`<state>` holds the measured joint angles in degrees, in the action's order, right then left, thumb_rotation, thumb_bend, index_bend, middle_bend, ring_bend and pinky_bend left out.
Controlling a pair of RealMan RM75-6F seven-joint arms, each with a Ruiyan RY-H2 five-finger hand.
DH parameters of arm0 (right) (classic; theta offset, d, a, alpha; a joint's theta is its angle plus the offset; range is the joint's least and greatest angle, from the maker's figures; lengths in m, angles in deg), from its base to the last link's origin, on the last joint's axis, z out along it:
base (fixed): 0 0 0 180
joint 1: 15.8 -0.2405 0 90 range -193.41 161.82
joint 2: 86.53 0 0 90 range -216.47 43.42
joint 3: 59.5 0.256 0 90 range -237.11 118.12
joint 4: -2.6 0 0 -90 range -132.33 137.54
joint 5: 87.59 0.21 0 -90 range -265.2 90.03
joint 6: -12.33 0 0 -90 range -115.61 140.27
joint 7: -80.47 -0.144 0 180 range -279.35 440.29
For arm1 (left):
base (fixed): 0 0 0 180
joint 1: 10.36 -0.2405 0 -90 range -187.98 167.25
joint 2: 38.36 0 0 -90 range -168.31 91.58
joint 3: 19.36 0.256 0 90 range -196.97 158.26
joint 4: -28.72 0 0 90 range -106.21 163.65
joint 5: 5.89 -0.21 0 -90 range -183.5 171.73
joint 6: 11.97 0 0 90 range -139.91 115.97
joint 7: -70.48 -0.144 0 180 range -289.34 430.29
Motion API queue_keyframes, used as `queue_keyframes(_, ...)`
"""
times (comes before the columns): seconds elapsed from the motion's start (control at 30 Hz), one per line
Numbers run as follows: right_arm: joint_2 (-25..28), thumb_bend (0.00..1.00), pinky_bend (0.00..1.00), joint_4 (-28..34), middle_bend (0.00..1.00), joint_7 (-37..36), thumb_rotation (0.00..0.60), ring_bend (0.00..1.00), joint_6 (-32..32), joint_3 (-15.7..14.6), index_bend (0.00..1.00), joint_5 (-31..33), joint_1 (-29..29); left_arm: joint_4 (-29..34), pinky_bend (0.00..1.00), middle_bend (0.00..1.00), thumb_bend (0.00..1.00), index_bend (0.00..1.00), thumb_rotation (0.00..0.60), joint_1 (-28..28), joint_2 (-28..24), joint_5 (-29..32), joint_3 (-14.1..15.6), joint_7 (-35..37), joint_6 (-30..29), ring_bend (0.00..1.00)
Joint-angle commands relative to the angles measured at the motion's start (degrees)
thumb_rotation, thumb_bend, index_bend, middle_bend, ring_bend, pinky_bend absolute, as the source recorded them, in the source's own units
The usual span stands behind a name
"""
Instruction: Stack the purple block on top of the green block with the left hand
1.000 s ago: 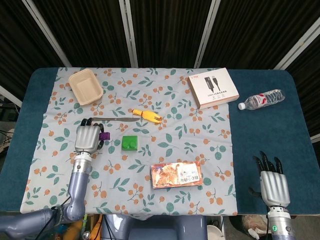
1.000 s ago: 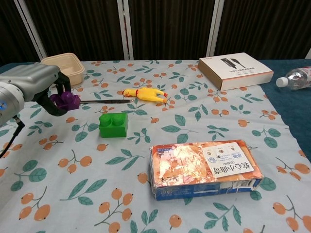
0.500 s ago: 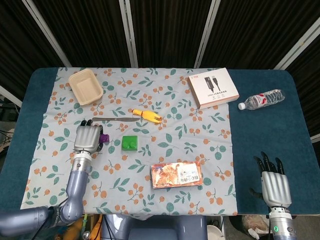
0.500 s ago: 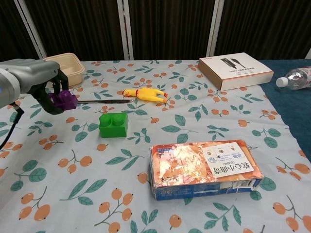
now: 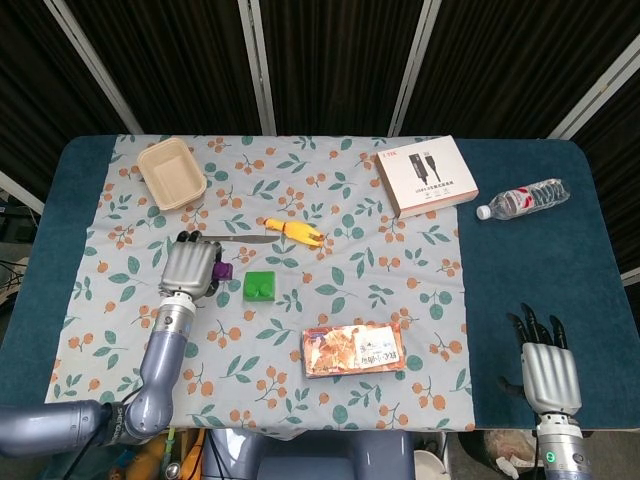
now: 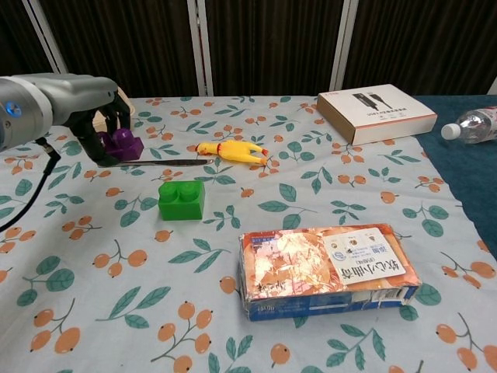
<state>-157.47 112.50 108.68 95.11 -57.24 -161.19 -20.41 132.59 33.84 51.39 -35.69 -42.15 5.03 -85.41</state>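
My left hand (image 5: 190, 268) (image 6: 93, 109) grips the purple block (image 5: 221, 270) (image 6: 124, 144) in the air, a little left of and above the green block (image 5: 260, 286) (image 6: 182, 200). The green block sits alone on the floral cloth with its two studs up. The purple block shows between the fingers in the chest view. My right hand (image 5: 548, 372) hovers over the table's near right corner, fingers apart, holding nothing; the chest view does not show it.
A rubber chicken (image 5: 294, 232) (image 6: 233, 151) and a dark knife (image 5: 228, 238) (image 6: 171, 162) lie just behind the green block. A beige tray (image 5: 172, 173) sits far left, a snack box (image 5: 352, 350) (image 6: 326, 268) near front, a white box (image 5: 426, 175) and bottle (image 5: 523, 199) far right.
My left hand has carried the purple block up and to the right, closer to the green block. The right hand has stayed put.
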Motion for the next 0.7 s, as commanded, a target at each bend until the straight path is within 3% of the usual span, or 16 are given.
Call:
queue_keyframes(0.03, 0.11, 0.15, 0.00, 0.22, 0.08, -0.10, 0.600, 0.22, 0.08, -0.01, 0.16, -0.17, 0.00, 0.37, 0.17, 0.44, 0.35, 0.48, 0.600, 1.93, 0.54, 0.00, 0.67, -1.16, -1.09, 0.17)
queue_keyframes(0.33, 0.61, 0.15, 0.00, 0.28, 0.08, -1.03, 0.600, 0.22, 0.41, -0.18, 0.16, -0.54, 0.31, -0.74, 0.17, 0.44, 0.35, 0.48, 0.600, 6.46, 2.78, 1.87, 2.40, -4.42, -4.24, 0.17)
queue_keyframes(0.7, 0.74, 0.15, 0.00, 0.22, 0.08, -1.23, 0.600, 0.22, 0.07, -0.17, 0.16, -0.27, 0.22, -3.97, 0.17, 0.44, 0.35, 0.47, 0.600, 8.83, 6.70, 1.46, 4.99, -3.35, -6.18, 0.17)
